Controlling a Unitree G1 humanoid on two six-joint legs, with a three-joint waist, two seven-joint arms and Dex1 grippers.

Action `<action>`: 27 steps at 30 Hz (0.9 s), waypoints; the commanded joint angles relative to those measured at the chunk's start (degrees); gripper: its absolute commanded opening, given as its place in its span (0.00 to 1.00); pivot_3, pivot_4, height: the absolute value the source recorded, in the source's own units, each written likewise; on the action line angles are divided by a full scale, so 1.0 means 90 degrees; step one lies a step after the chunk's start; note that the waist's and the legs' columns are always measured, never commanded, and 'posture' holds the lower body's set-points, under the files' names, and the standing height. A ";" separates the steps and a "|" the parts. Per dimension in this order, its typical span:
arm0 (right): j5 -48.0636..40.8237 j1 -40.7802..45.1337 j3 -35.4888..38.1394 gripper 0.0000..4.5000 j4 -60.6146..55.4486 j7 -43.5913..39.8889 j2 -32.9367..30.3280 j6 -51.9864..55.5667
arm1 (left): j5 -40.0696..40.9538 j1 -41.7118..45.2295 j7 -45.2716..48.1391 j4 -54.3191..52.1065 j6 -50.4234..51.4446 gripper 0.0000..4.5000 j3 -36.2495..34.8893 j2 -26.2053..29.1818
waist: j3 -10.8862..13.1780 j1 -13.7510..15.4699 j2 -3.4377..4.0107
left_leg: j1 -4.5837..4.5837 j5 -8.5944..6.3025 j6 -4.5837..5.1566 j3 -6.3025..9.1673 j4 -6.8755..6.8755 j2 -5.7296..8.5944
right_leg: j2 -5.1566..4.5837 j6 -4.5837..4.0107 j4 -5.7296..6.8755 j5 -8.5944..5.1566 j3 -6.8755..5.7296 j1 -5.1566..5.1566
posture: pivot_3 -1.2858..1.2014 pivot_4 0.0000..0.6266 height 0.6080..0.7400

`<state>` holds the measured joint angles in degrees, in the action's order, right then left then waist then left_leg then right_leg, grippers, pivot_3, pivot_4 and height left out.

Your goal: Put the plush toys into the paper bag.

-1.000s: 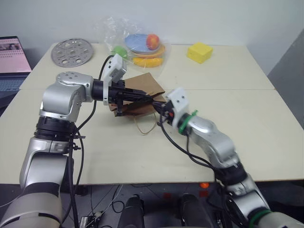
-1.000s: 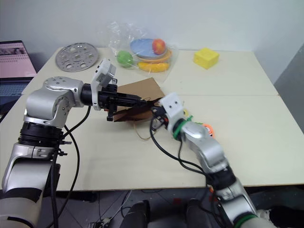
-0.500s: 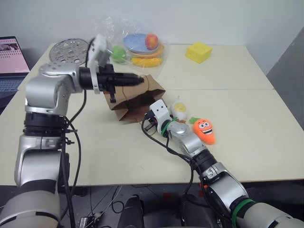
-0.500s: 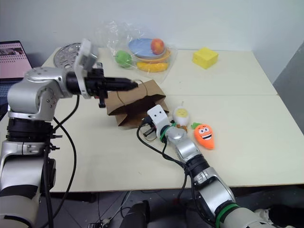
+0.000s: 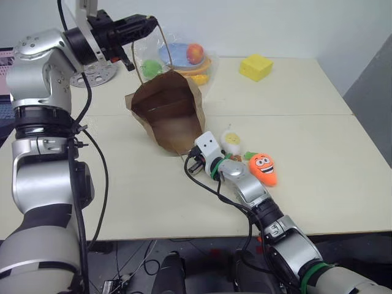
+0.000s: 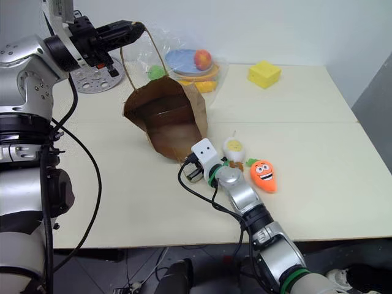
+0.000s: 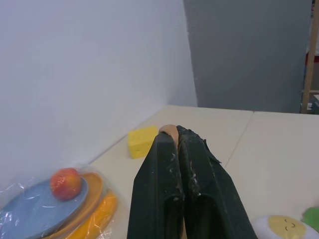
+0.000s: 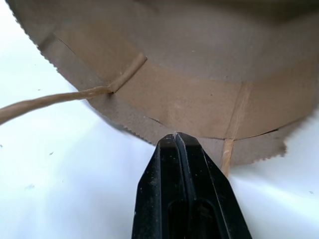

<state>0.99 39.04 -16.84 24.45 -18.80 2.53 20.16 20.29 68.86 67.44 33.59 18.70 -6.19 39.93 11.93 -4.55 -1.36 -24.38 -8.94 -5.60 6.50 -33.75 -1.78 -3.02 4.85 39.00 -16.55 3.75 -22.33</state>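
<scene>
- The left claw (image 6: pixel 136 28) is raised high over the worktop (image 6: pixel 318 116), its black fingers pinched together on a twine handle (image 6: pixel 125 61) of the paper bag (image 6: pixel 164 119).
- The bag hangs from that handle with its lower end on the worktop and its mouth gaping toward the camera, brown inside visible.
- The left wrist view shows a tan bit of twine (image 7: pixel 168 130) clamped at the fingertips, which the head views cannot resolve; beyond it lie a yellow foam cube (image 7: pixel 141 141) and a clear plastic bag (image 7: pixel 30 219) holding a plate and toy fruit.
- The right claw (image 5: pixel 187 164) sits low on the worktop at the bag's near edge, fingers together and holding nothing.
- The right wrist view shows those closed tips just short of the bag's serrated rim (image 8: pixel 149 137), with the second handle (image 8: pixel 45 102) lying loose on the worktop.
- The egg plush (image 5: pixel 231 140) and the carrot plush (image 5: pixel 263 167) lie on the worktop beside the right forearm, outside the bag.
- A perforated metal disc (image 6: pixel 92 76) lies at the far left.
</scene>
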 commanded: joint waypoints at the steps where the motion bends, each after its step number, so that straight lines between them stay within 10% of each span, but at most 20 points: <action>1: -0.0295 -0.0202 0.0354 0.00 -0.0746 -0.0146 -0.0057 0.0006 | 0.0061 -0.0614 0.0400 -0.0724 0.0218 0.00 0.0226 0.0084 | 0.0001 -0.0004 -0.0001 | 0.0001 0.0000 0.0000 0.0000 0.0000 0.0000 | 0.0000 0.0000 0.0003 0.0000 0.0000 0.0000 | 0.52 0.24 1.00; 9: -0.1634 -0.0822 0.0389 0.00 -0.3903 -0.1449 -0.0494 0.0636 | 0.0115 -0.1057 0.0451 -0.1253 0.0460 0.00 0.0294 0.0022 | 0.0003 -0.0015 -0.0005 | -0.0035 0.0001 0.0000 0.0007 -0.0009 -0.0001 | 0.0001 -0.0001 0.0005 0.0001 -0.0005 -0.0031 | 0.52 0.24 1.00; 18: -0.1894 -0.1242 0.1397 0.00 -0.5393 -0.0542 -0.1317 0.1873 | 0.0203 -0.1206 0.0581 -0.1625 0.0663 0.00 0.0267 0.0129 | 0.0003 0.0019 -0.0006 | -0.0035 0.0001 -0.0001 0.0007 -0.0019 0.0000 | 0.0000 -0.0002 0.0004 0.0001 -0.0006 -0.0027 | 0.52 0.24 1.00; 27: -0.0919 -0.1490 0.0949 0.60 -0.4313 0.0020 -0.1892 0.1782 | 0.0199 -0.1185 0.0620 -0.1587 0.0702 0.00 0.0353 0.0102 | 0.0003 0.0005 -0.0006 | -0.0034 0.0001 0.0000 0.0001 -0.0018 0.0000 | 0.0000 -0.0002 0.0002 0.0001 -0.0001 -0.0028 | 0.52 0.24 1.00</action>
<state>-8.13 24.59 -7.64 -14.56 -19.50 -15.25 38.23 21.93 56.98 73.11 20.30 25.78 -2.61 40.40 11.95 -4.50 -1.42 -24.68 -8.94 -5.60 6.51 -33.91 -1.79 -3.02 4.84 39.02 -16.54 3.74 -22.59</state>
